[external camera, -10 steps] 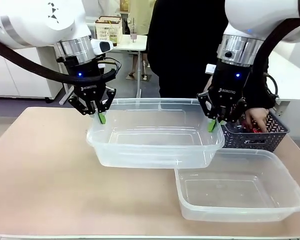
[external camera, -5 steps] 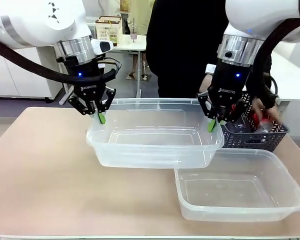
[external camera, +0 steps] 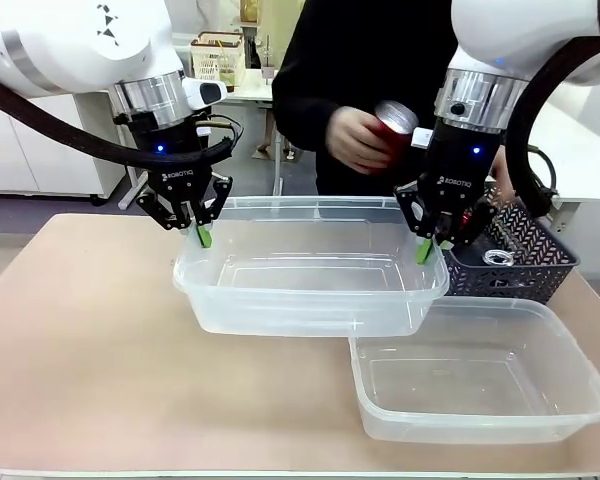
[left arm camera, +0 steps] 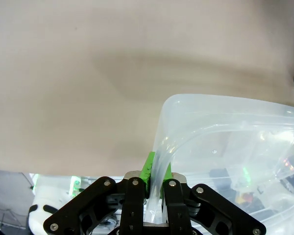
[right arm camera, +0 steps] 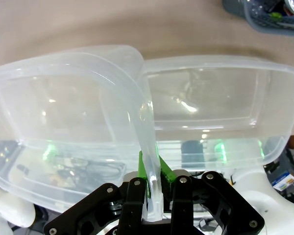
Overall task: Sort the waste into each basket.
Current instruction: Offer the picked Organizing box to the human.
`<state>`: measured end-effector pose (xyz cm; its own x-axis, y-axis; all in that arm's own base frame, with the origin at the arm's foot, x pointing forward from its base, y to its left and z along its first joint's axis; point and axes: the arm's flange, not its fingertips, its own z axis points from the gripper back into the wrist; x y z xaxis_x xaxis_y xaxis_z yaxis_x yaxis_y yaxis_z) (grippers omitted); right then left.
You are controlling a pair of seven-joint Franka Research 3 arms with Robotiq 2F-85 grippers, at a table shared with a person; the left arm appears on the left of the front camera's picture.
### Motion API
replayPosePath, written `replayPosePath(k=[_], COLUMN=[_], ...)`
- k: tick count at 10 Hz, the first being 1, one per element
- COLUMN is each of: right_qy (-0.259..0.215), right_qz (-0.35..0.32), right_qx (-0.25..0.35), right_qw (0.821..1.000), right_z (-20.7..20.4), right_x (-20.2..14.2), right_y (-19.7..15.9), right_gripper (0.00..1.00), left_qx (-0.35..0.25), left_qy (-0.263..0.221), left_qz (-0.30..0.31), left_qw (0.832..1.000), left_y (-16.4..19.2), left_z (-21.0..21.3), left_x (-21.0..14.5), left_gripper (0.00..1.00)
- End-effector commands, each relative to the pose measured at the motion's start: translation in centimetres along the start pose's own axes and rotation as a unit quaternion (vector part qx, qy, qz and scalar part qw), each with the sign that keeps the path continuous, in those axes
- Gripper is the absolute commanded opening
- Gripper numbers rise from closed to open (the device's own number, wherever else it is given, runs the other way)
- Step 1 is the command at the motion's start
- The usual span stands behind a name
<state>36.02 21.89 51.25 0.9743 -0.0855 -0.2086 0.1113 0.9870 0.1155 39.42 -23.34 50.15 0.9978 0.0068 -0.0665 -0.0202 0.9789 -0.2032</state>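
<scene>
While both arms hold their pose, the person has made the one real change: the person's hand point(external camera: 352, 140), a second ago down in the dark lattice basket point(external camera: 515, 282), is now raised with a red can point(external camera: 392, 124) gripped in it, hanging near the far right corner of the held tub point(external camera: 310, 305) and just beside the right arm's wrist. The left gripper point(external camera: 202, 234) is clenched on the tub's rim at one short end – in the left wrist view the clear lip runs straight between the green pads point(left arm camera: 148, 168) – and the right gripper point(external camera: 426, 250) is clamped the same way on the opposite end, as it was a second back. The tub seems to hang clear of the table point(external camera: 80, 350), its near right corner overlapping the second tub point(external camera: 380, 425), which lies on the table in front. Both tubs look bare inside, so no waste is sorted yet. I judge the can is being offered for the held tub – the robot's part is to keep that tub level and steady while the can is dropped in. Another silver-topped can point(external camera: 498, 257) lies in the lattice basket.
</scene>
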Motion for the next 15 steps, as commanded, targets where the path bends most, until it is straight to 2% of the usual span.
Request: replayPosePath(k=[1, 15], right_qy=[0.0, 0.0], right_qz=[0.005, 0.005], right_qx=[0.003, 0.003], right_qw=[1.0, 1.0], right_z=[0.13, 0.13], right_x=[-0.2, -0.2], right_y=[-0.26, -0.26], right_gripper=[0.05, 0.05], left_qx=[-0.005, -0.005], left_qy=[-0.001, -0.001], left_qz=[0.002, 0.002], left_qw=[1.0, 1.0], left_y=[-0.18, -0.18], left_z=[0.57, 0.57], left_x=[0.13, 0.13], left_gripper=[0.06, 0.06])
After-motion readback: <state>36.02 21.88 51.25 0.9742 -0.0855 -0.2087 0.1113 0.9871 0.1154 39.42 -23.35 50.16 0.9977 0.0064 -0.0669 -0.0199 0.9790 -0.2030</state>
